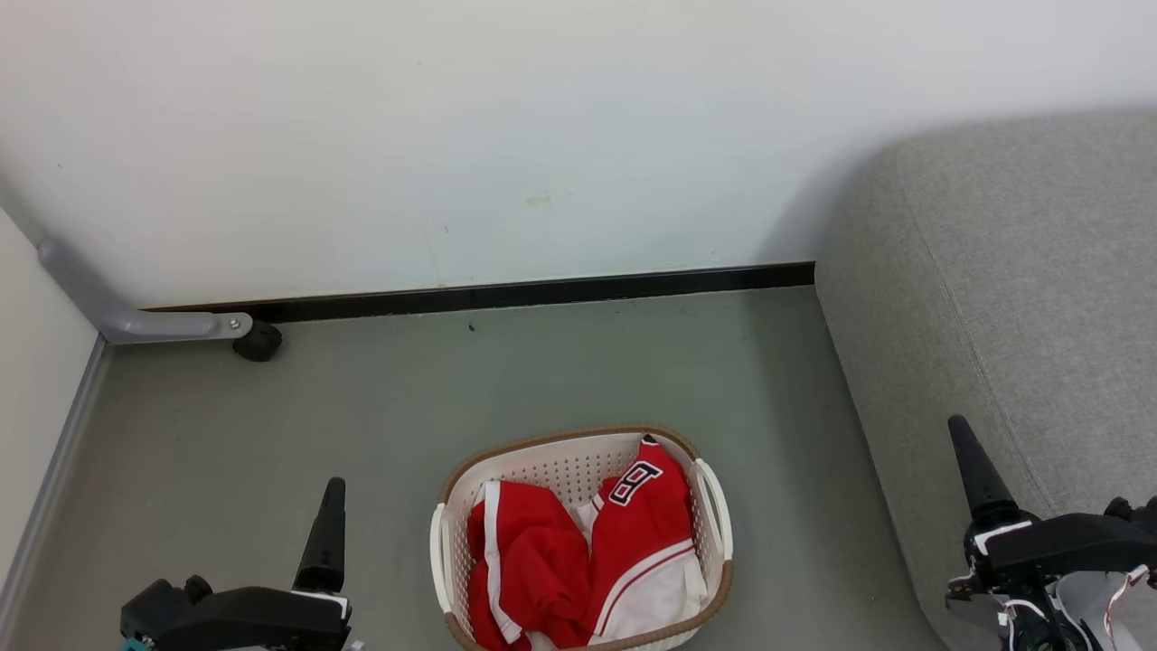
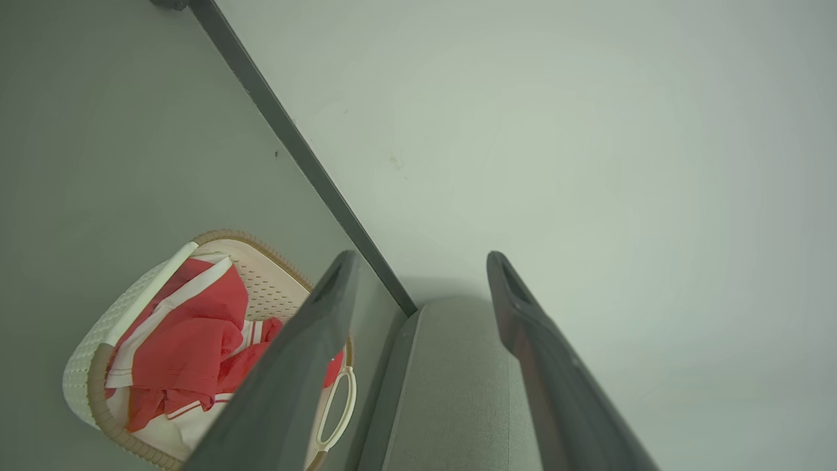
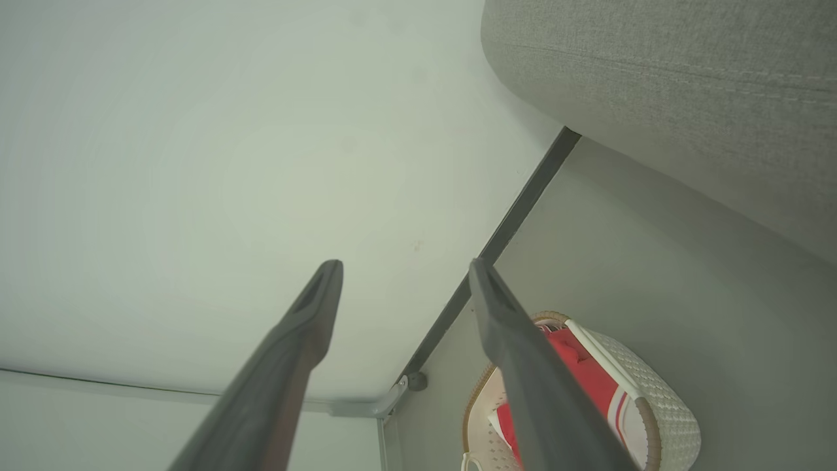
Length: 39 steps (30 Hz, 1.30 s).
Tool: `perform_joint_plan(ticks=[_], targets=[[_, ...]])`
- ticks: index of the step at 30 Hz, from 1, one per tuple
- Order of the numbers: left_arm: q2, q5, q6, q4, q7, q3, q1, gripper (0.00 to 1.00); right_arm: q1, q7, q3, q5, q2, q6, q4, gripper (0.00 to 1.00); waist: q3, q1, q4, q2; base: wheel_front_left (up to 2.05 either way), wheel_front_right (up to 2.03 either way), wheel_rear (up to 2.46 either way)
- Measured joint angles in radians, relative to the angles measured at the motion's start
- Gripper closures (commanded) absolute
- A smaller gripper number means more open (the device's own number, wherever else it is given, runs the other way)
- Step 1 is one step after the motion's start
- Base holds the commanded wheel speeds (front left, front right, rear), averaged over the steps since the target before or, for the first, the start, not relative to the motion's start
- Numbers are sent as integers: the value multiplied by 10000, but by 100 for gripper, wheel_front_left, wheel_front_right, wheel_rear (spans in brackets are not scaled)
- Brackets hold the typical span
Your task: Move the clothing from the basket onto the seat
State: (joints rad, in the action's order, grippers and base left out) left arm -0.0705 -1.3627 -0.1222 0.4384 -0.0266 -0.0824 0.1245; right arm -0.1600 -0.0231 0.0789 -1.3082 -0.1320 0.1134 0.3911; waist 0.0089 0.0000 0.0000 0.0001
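- Both pairs of jaws wide, empty.
- Between them, lower: clothing [image 1: 633, 542] in basket [image 1: 578, 435], long axis left-right.
- Left jaws nearer; seat [image 1: 1012, 271] at right.

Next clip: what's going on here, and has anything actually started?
Nothing is being handled yet. The clothing, two red garments with white stripes, lies in the basket on the floor, beside the grey seat. The left gripper and the right gripper hover open and hold nothing, one on each side of the basket. The move to the seat has not begun.
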Motion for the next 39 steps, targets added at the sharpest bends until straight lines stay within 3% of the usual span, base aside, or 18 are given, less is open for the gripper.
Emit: perform_joint_plan(ticks=[19,39], targets=[[-245,3350,94,173,-658,-717,178,0,-666,1057,1889,2477,-859,10,497,0,-80,0,28,0,0,0,0],[-424,7089,650,209,-1411,-1287,386,0,-1428,1919,3242,4918,-1429,13,1498,0,-130,0,-7,0,0,0,0]])
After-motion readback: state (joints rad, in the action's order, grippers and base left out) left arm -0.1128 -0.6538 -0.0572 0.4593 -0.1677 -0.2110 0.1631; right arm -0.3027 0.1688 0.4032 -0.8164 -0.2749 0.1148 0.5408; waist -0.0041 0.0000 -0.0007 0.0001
